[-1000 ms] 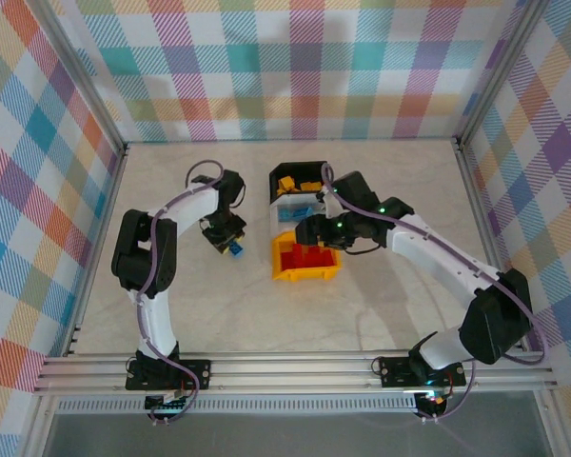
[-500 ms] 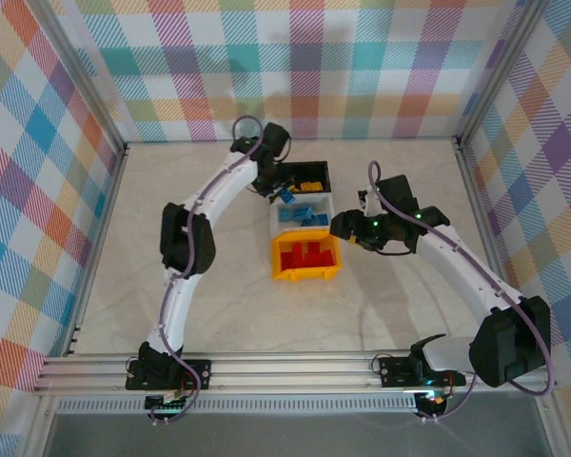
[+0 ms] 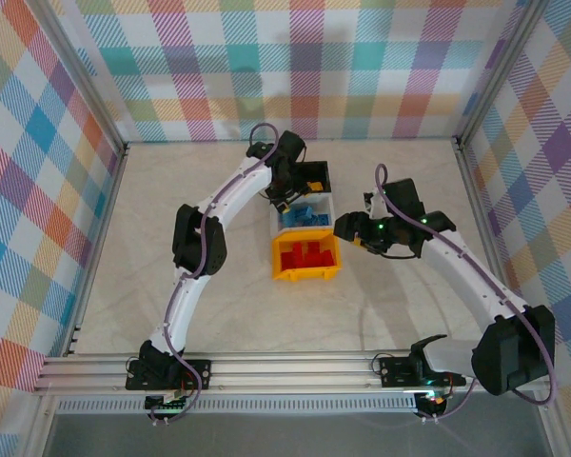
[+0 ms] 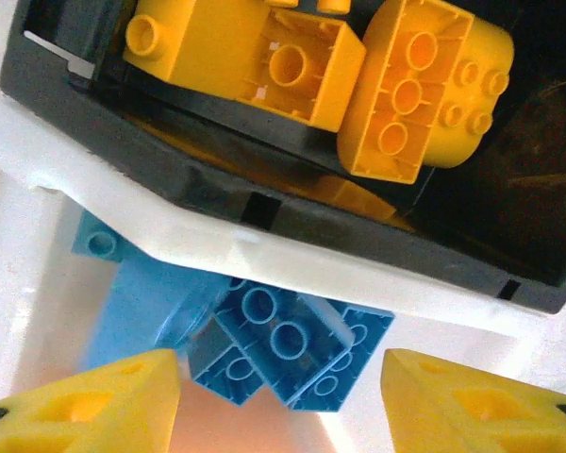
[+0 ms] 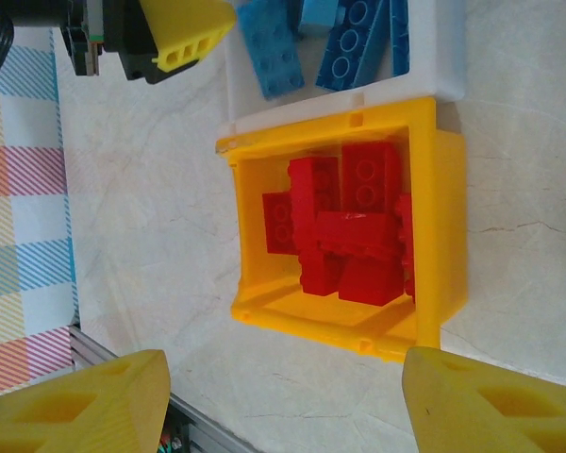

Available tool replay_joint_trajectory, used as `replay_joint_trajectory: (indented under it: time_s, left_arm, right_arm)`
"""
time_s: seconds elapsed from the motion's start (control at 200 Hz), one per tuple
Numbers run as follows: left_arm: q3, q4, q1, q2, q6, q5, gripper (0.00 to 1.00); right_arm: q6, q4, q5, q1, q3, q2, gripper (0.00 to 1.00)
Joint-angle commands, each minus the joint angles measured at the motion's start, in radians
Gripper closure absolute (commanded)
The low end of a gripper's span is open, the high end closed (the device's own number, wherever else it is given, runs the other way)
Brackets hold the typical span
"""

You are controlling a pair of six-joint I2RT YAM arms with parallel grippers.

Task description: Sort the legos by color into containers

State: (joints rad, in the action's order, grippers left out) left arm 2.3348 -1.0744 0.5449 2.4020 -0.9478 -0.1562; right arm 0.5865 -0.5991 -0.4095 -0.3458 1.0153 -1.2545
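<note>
Three joined containers stand mid-table: a black bin [image 3: 321, 168] with yellow legos [image 4: 245, 57], a white bin [image 3: 329, 208] with blue legos [image 3: 305, 217], and a yellow bin [image 3: 305, 277] with red legos [image 5: 349, 226]. My left gripper [image 3: 287, 195] hovers open over the white bin [image 4: 123, 208]. A blue lego [image 4: 283, 344] lies below and between its fingers, touching neither. My right gripper [image 3: 343, 228] is open and holds nothing. It sits just right of the yellow bin [image 5: 443, 208], above bare table.
Plaid walls on metal frame posts [image 3: 95, 105] enclose the table on three sides. A rail [image 3: 295, 367] carrying both arm bases runs along the near edge. Bare tabletop [image 3: 171, 286] surrounds the bins.
My left arm swung from left of the bins to over the white bin and opened, letting go of a blue lego. My right gripper backed off rightward from above the yellow bin.
</note>
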Motion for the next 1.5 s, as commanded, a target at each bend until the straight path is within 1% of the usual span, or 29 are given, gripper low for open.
replay_joint_trajectory:
  time_s: [0.0,0.07,0.14,0.22,0.27,0.34,0.455,0.505,0.57,0.65,0.75,0.87,0.96,1.04,1.15,1.215,1.28,1.34,1.4,1.495]
  left_arm:
    - [0.018,-0.061,-0.002,-0.072,0.045,0.019,0.36]
    - [0.018,-0.098,-0.003,-0.122,0.100,0.061,0.34]
    - [0.011,-0.153,-0.006,-0.185,0.179,0.127,0.30]
    - [-0.057,-0.192,-0.019,-0.285,0.267,0.202,0.26]
    - [-0.157,-0.176,-0.042,-0.376,0.304,0.228,0.24]
    - [-0.372,-0.107,-0.097,-0.532,0.322,0.237,0.23]
    - [-0.706,0.050,-0.233,-0.799,0.334,0.201,0.16]
    - [-0.821,0.087,-0.295,-0.895,0.345,0.186,0.11]
    - [-0.917,0.111,-0.358,-0.989,0.373,0.211,0.01]
    - [-0.999,0.130,-0.403,-1.064,0.426,0.267,0.00]
    - [-1.088,0.172,-0.436,-1.107,0.475,0.344,0.00]
    - [-1.236,0.337,-0.443,-1.167,0.525,0.380,0.00]
    - [-1.327,0.442,-0.451,-1.187,0.524,0.404,0.00]
    - [-1.403,0.544,-0.456,-1.194,0.532,0.433,0.00]
    - [-1.520,0.746,-0.455,-1.209,0.590,0.449,0.00]
    - [-1.581,0.892,-0.457,-1.215,0.632,0.462,0.00]
    - [-1.628,1.004,-0.459,-1.207,0.681,0.475,0.00]
    - [-1.660,1.087,-0.460,-1.188,0.745,0.472,0.00]
    - [-1.684,1.154,-0.461,-1.158,0.805,0.462,0.00]
    - [-1.716,1.247,-0.461,-1.092,0.875,0.436,0.00]
  right_arm:
    - [-0.014,0.024,-0.026,0.011,0.024,-0.025,0.33]
    - [-0.027,0.023,-0.026,0.019,0.043,-0.041,0.33]
    - [-0.046,0.022,-0.016,0.028,0.071,-0.057,0.32]
    - [-0.079,0.035,0.008,0.044,0.090,-0.067,0.32]
    - [-0.104,0.050,0.028,0.056,0.097,-0.068,0.31]
    - [-0.138,0.080,0.059,0.078,0.096,-0.068,0.31]
    - [-0.221,0.134,0.119,0.105,0.071,-0.067,0.30]
    - [-0.269,0.153,0.140,0.116,0.060,-0.068,0.28]
    - [-0.335,0.169,0.173,0.132,0.049,-0.071,0.24]
    - [-0.409,0.187,0.212,0.171,0.035,-0.085,0.20]
    - [-0.457,0.232,0.223,0.261,0.006,-0.110,0.18]
    - [-0.495,0.300,0.206,0.383,-0.033,-0.161,0.17]
    - [-0.523,0.374,0.209,0.433,-0.072,-0.204,0.17]
    - [-0.567,0.493,0.203,0.439,-0.134,-0.220,0.16]
    - [-0.606,0.757,0.146,0.438,-0.272,-0.219,0.14]
    - [-0.589,0.866,0.154,0.439,-0.325,-0.220,0.14]
    - [-0.583,0.942,0.137,0.439,-0.374,-0.222,0.14]
    - [-0.566,1.056,0.121,0.438,-0.437,-0.214,0.14]
    - [-0.559,1.108,0.118,0.438,-0.468,-0.213,0.13]
    - [-0.570,1.109,0.106,0.438,-0.469,-0.211,0.13]
